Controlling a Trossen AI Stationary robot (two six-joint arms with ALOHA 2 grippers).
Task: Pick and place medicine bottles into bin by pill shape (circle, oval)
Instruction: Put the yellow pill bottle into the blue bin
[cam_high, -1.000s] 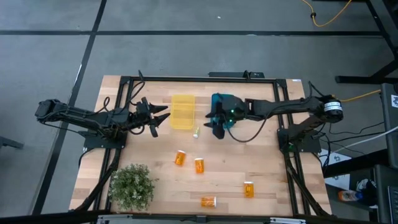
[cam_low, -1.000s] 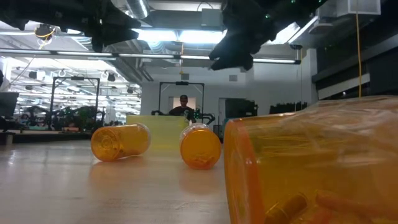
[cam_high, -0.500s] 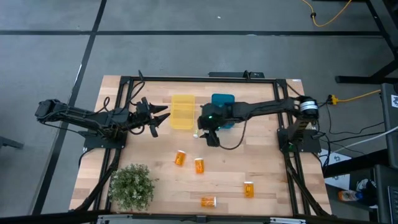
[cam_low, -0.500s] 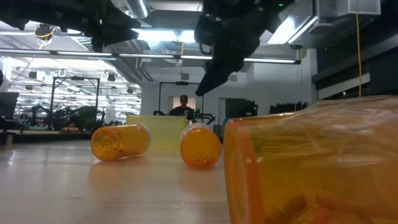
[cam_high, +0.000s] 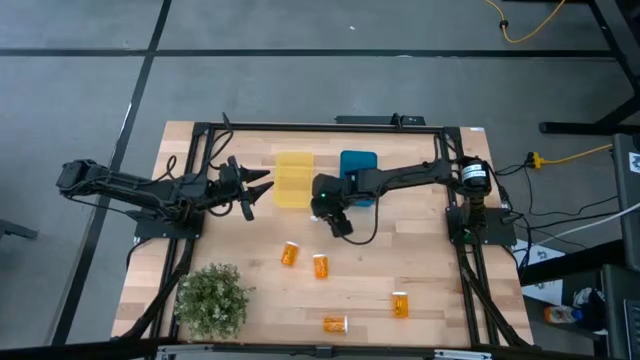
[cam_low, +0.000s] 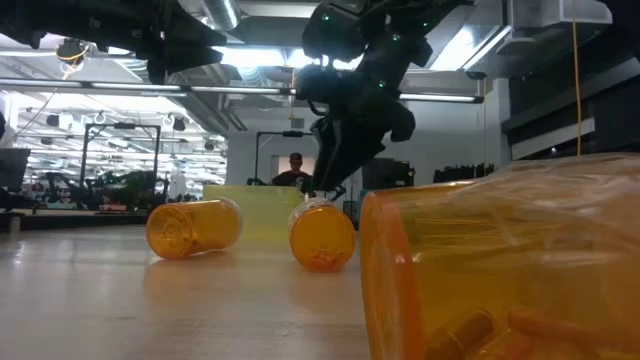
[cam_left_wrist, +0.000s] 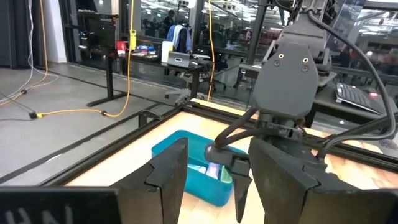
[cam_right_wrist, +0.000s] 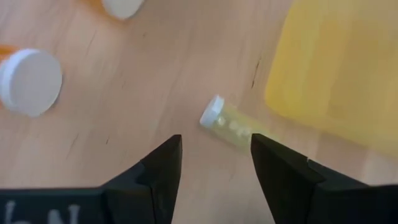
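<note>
From above, the right gripper (cam_high: 322, 211) and its arm cover the spot just beside the yellow bin (cam_high: 294, 179), so the small clear bottle (cam_right_wrist: 227, 125) there is mostly hidden in that view; the right wrist view shows it lying on its side on the table (cam_high: 430, 270), white cap away from the yellow bin's edge (cam_right_wrist: 336, 68), its far end touching or nearly touching the bin, with pale round pills faintly visible inside. The right gripper's fingers (cam_right_wrist: 163, 168) are spread apart, one on each side of the bottle and above it, not touching it. In the low view this gripper (cam_low: 325, 190) hangs down just behind an orange bottle (cam_low: 322, 236), and whatever sits under its tips is blocked. Four orange bottles lie on their sides across the near half of the table (cam_high: 289, 254) (cam_high: 321, 266) (cam_high: 400, 304) (cam_high: 334, 324); the nearest one fills the low view's right side (cam_low: 500, 270), cut off by the frame, with pills dimly seen through its wall. The teal bin (cam_high: 358, 163) is partly covered by the right arm from above; the left wrist view shows something small and pale inside it (cam_left_wrist: 214, 169), too indistinct to name. The yellow bin's contents cannot be made out. The left gripper (cam_high: 258, 187) waits beside the yellow bin, fingers spread and holding nothing. A plant (cam_high: 212, 299) stands at the table's near left corner. A person (cam_low: 294, 172) shows far behind the table.
</note>
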